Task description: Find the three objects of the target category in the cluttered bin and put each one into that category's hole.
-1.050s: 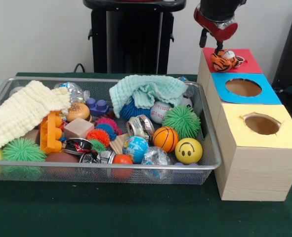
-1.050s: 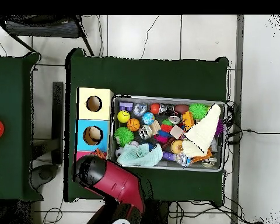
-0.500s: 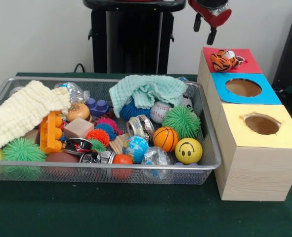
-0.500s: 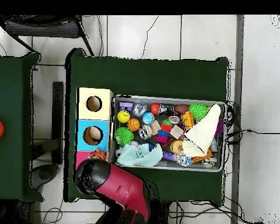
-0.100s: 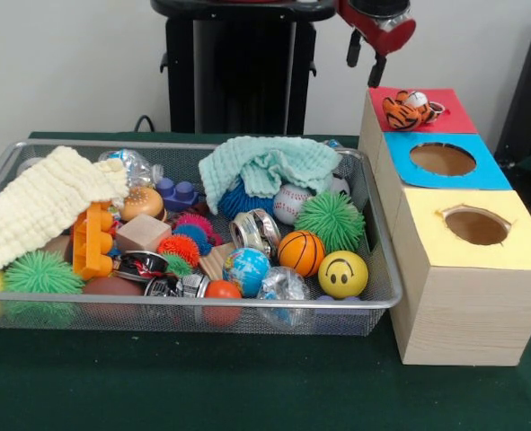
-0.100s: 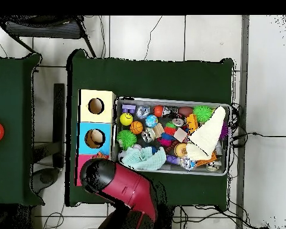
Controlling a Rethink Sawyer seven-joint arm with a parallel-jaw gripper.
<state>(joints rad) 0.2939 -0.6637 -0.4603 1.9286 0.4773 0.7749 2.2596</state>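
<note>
While wire bin sat nearest, crammed with balls and cloths, wooden box stood at its 3 o'clock. Tiger toy, orange with black stripes, white muzzle, lay on red panel at far end. Gripper hung above at toy's 11 o'clock, fingers spread, empty.

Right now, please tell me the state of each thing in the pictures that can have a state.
gripper: open, empty, raised above the red box
tiger toy: lying on the red box top, not dropped in
blue box hole: uncovered
yellow box hole: uncovered
wire bin: full of toys
green cloth: crumpled over toys
yellow cloth: draped over toys
</note>
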